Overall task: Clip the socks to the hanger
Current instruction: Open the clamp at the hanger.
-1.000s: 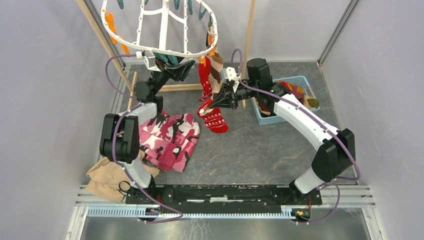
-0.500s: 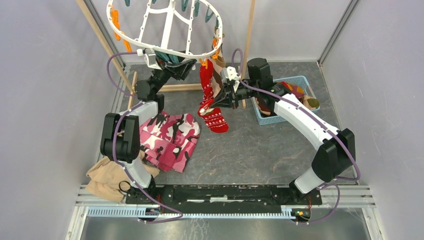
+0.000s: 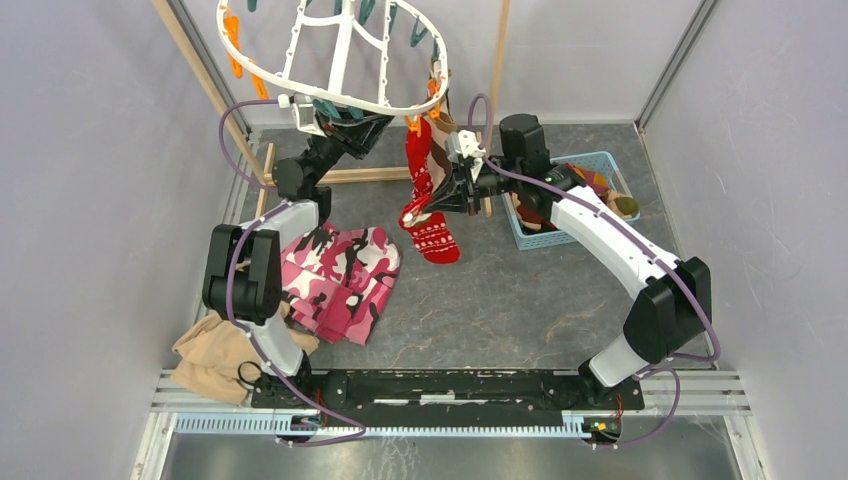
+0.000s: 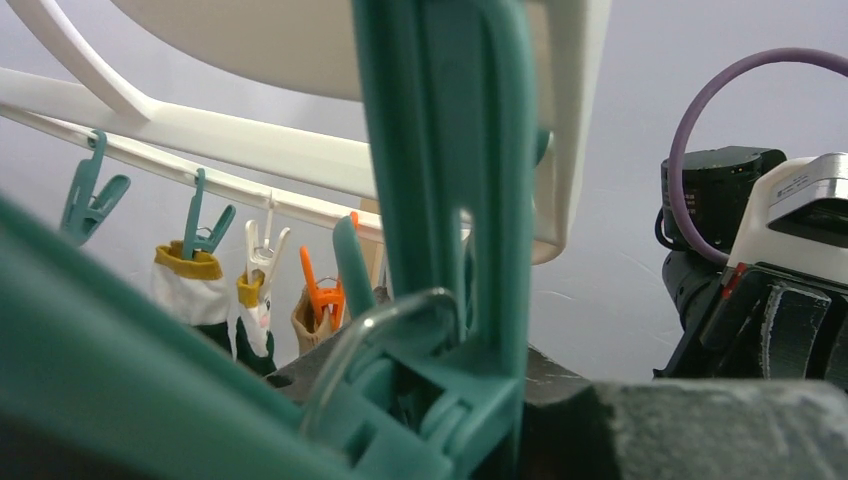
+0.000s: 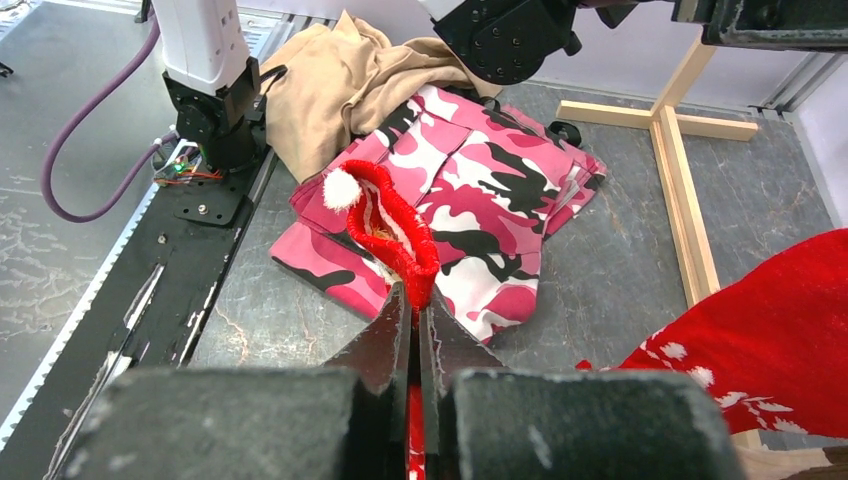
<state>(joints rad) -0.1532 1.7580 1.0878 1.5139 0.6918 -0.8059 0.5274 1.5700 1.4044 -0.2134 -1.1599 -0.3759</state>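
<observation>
— What's on the left?
— The left pincer (image 3: 345,122) is up under the near rim of the hanger (image 3: 343,55). A teal clip (image 4: 440,200) fills its camera. The view is too close, so I cannot tell how far the pincer is open or whether it grips that clip.
— And the socks?
— A red sock (image 3: 432,237) hangs over the desk (image 3: 520,300), below the hanger's right end. The right pincer (image 5: 413,300) is closed tight on its cuff.
— Farther right?
— A blue basket (image 3: 530,238) holding coloured fabric.
</observation>
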